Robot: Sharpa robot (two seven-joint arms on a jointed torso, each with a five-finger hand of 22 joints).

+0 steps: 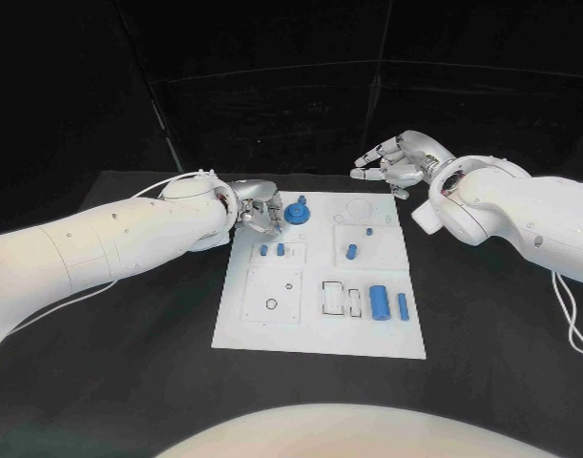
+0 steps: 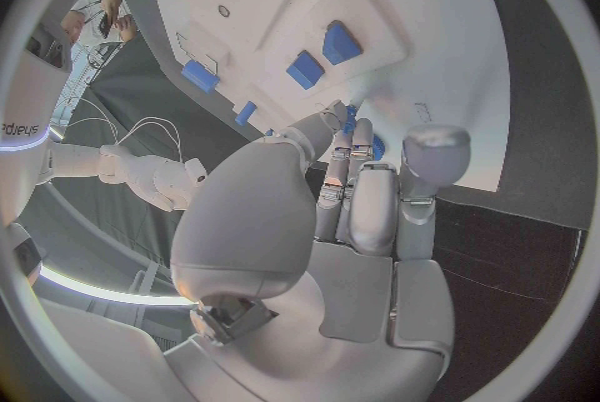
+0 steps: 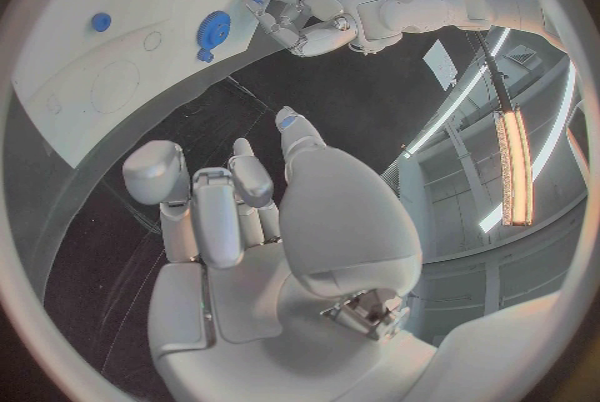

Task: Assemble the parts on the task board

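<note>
Early | left hand (image 1: 261, 216) fingers at small blue part (image 1: 298, 210), grip unclear | right hand (image 1: 399, 162) spread, empty | task board (image 1: 322, 339): several parts loose

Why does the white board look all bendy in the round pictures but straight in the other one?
In the left wrist view the fisheye lens curves the task board edges, with the left hand big in front. In the right wrist view the board also bows, behind the right hand. In the head view the board's sides run straight, bright against the black table.
</note>
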